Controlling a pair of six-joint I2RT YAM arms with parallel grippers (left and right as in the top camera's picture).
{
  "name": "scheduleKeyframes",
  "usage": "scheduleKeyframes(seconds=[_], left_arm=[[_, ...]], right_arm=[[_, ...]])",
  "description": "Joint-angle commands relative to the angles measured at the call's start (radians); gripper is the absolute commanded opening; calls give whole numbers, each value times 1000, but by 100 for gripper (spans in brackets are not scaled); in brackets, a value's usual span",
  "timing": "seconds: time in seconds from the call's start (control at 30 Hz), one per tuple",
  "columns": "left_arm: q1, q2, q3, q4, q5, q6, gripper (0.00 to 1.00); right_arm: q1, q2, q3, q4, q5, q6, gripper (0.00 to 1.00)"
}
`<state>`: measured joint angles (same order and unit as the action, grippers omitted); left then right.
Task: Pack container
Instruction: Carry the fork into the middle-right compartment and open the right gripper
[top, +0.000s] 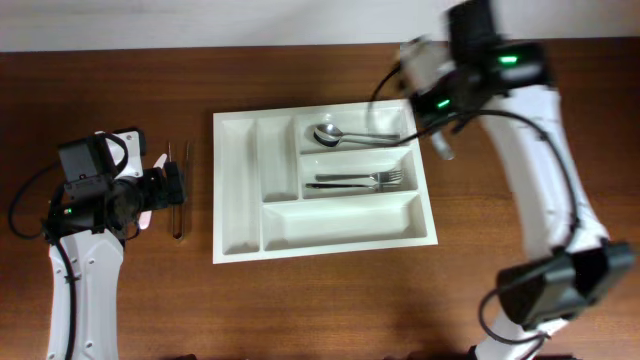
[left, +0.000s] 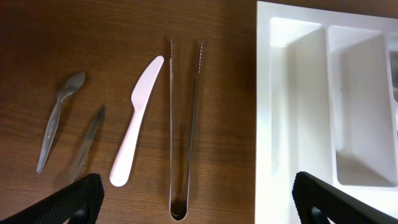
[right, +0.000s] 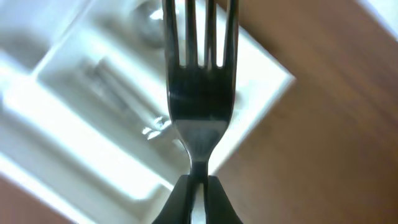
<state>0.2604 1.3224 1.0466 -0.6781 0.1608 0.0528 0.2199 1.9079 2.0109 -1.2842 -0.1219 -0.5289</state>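
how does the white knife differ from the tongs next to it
The knife is white and lies tilted; the tongs are shiny metal and lie straight. The tongs are longer than the knife. Both rest on the table outside the container.

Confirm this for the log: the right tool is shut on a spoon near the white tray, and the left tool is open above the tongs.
One detail is wrong: the right tool is shut on a fork, not a spoon; the right wrist view shows its tines plainly. The rest stands: it is near the white tray, and the left tool is open above the tongs.
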Motion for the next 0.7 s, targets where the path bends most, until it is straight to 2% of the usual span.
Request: scheduleKeyframes(seconds=[0.0,0.23,0.6,0.67], left_arm=[[5,5,22,-1,-4,16,99],[5,5,22,-1,-4,16,99],[5,5,22,-1,-4,16,99],[5,5,22,-1,-4,16,99]], right_arm=[[89,91,-18,-29,-2,-356,4],[174,214,-18,-35,-2,-681,4],[182,338,-19,19,-25,-694,4],[186,337,-19,37,-23,-679,9]])
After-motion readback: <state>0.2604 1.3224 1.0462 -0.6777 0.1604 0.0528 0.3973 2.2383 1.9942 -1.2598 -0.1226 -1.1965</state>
